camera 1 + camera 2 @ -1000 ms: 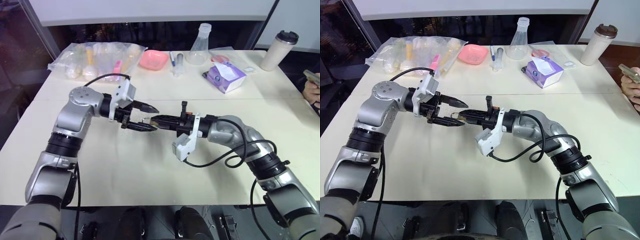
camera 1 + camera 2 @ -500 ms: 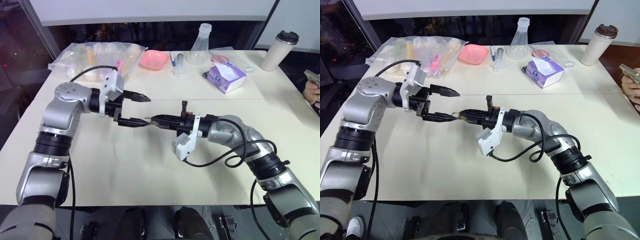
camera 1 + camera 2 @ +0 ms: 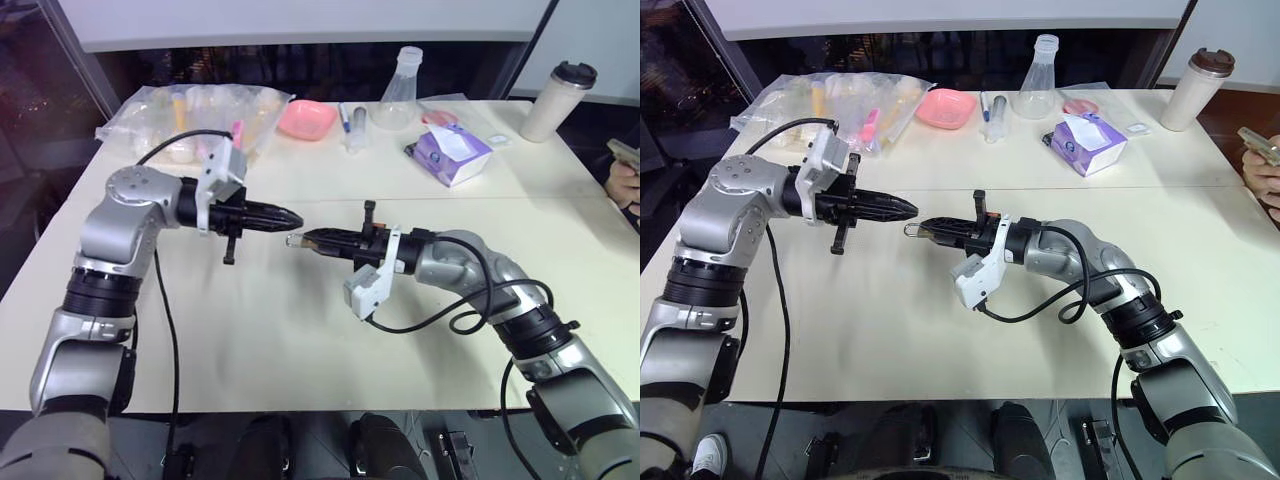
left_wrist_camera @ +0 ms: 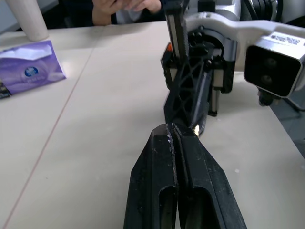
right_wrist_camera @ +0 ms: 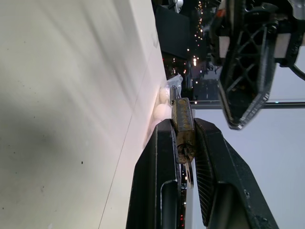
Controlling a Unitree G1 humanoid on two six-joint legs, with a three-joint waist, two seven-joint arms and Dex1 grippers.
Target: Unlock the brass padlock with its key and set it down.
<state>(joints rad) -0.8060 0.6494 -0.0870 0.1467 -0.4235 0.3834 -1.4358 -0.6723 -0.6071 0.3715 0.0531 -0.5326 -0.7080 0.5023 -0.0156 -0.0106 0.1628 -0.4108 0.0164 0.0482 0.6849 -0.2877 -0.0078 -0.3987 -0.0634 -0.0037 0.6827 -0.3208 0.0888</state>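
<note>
The two head eyes are looking forward and down over the table [image 3: 300, 330], sharing both arms. The left wrist camera is looking along its shut fingers [image 4: 162, 191], the right gripper [image 4: 193, 126] sitting just past their tips. The right wrist camera is looking close along fingers [image 5: 157, 191] pinching the padlock [image 5: 182, 125].

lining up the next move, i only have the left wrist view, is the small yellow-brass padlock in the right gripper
observer: yes, the right wrist view shows the brass padlock clamped between the right gripper fingers
operator: anything hanging off it
observer: a thin silvery ring dangles from its end
operator: is my left tip touching it
observer: no, from the head view the left gripper is shut, a small gap away
</note>
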